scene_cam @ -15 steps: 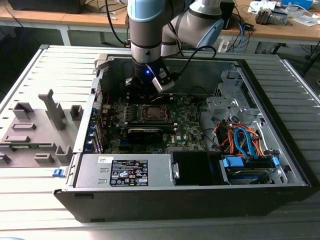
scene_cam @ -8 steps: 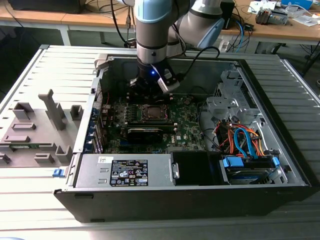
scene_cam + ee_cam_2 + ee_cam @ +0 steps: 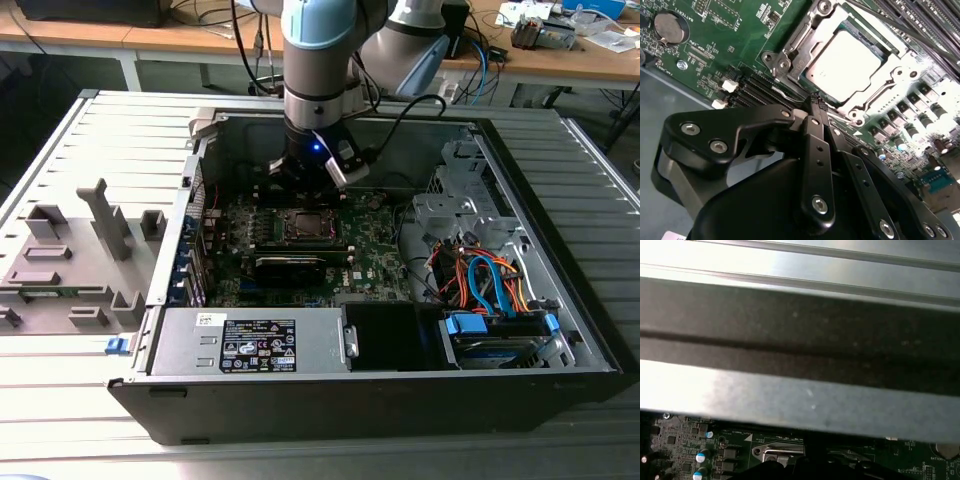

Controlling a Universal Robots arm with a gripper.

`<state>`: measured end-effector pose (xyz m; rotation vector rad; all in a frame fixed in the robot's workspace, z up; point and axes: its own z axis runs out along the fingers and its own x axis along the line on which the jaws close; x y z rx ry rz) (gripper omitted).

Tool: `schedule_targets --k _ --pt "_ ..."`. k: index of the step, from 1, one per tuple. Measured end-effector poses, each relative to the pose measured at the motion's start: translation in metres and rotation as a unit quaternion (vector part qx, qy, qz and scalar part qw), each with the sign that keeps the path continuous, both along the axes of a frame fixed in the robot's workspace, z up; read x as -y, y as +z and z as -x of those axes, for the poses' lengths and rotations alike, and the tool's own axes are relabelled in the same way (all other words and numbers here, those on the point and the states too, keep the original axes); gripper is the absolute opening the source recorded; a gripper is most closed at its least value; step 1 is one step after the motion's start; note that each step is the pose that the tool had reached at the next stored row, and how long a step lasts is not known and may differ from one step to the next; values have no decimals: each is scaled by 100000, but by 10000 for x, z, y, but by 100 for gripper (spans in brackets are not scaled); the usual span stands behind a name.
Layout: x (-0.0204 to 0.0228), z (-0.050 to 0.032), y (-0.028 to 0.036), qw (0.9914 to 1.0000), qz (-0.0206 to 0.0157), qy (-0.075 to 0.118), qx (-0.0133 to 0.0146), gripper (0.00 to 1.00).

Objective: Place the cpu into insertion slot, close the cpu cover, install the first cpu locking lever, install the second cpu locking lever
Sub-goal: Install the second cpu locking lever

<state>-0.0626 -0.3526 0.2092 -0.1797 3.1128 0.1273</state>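
**CPU seated, cover down, gripper at the socket edge working a lever**

- The cpu (image 3: 842, 67) sits flat in the insertion slot (image 3: 790, 47); its silvery top shows through the window of the cpu cover (image 3: 867, 97). In the exterior view the same socket sits mid-board, just below the arm (image 3: 320, 60), inside the open computer case (image 3: 560, 330).
- The cover looks lowered over the chip, frame lying level with the socket rim. Judged from that: placing the chip is done, closing the cover is done or very nearly.
- The gripper (image 3: 816, 102) has its fingers pressed together, the tips meeting in a narrow point right at the socket's near edge. A thin wire-like lever (image 3: 790, 95) runs along that edge by the tips. Cannot tell whether the tips pinch it or just push against it.
- A lever arm along the socket's far side, next to the memory slots (image 3: 920, 25), appears to lie flat, but whether it is latched under its hook is not clear.
- The first wrist view looks past a grey metal wall of the case (image 3: 800, 405) onto a strip of green circuit board (image 3: 680, 440) with a corner of the socket frame.
- Status as judged: first two steps look complete; the work is in the lever stage, at least one lever not confirmed locked.
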Motion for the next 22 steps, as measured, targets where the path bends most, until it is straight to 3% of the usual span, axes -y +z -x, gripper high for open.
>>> schedule_targets --k 7,11,12,15,22 --pt "-1 -23 -27 100000 -2 154 -10 11" --pt "0 -5 17 100000 2 157 104 11" --pt "0 29 47 100000 0 163 263 11" --pt "-1 65 48 99999 0 149 330 11" --pt "-28 59 48 99999 6 224 322 11"
